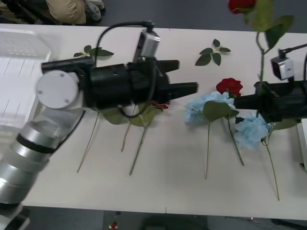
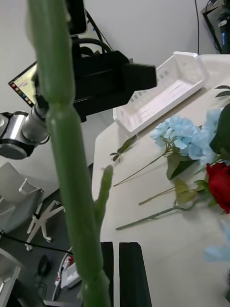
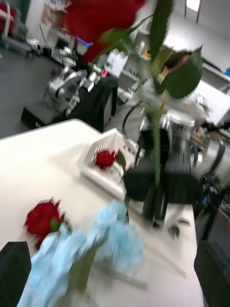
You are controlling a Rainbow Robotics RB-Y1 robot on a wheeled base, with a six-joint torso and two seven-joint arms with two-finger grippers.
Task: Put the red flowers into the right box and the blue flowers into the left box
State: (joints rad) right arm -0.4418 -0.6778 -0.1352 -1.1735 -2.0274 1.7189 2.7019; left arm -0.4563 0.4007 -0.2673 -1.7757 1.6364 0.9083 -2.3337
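My right gripper (image 1: pixel 241 101) is shut on the green stem of a red rose (image 1: pixel 240 5) and holds it upright above the table's right side. That stem (image 2: pixel 62 144) rises from the shut fingers (image 2: pixel 129 273). Another red rose (image 1: pixel 229 86) lies on the table among pale blue flowers (image 1: pixel 206 103) (image 1: pixel 252 130). My left gripper (image 1: pixel 187 75) hovers open over the table's middle, its fingers (image 3: pixel 12 268) empty. The left box (image 1: pixel 19 72) stands at the far left. The right box (image 1: pixel 303 143) shows its edge at the right, and it (image 3: pixel 93 175) holds one red rose (image 3: pixel 105 158).
Loose leaf sprigs (image 1: pixel 213 52) (image 1: pixel 91 51) lie near the table's far edge. Several stems (image 1: pixel 139 148) run out from under my left arm towards the near edge. A monitor and chairs stand in the room beyond the table.
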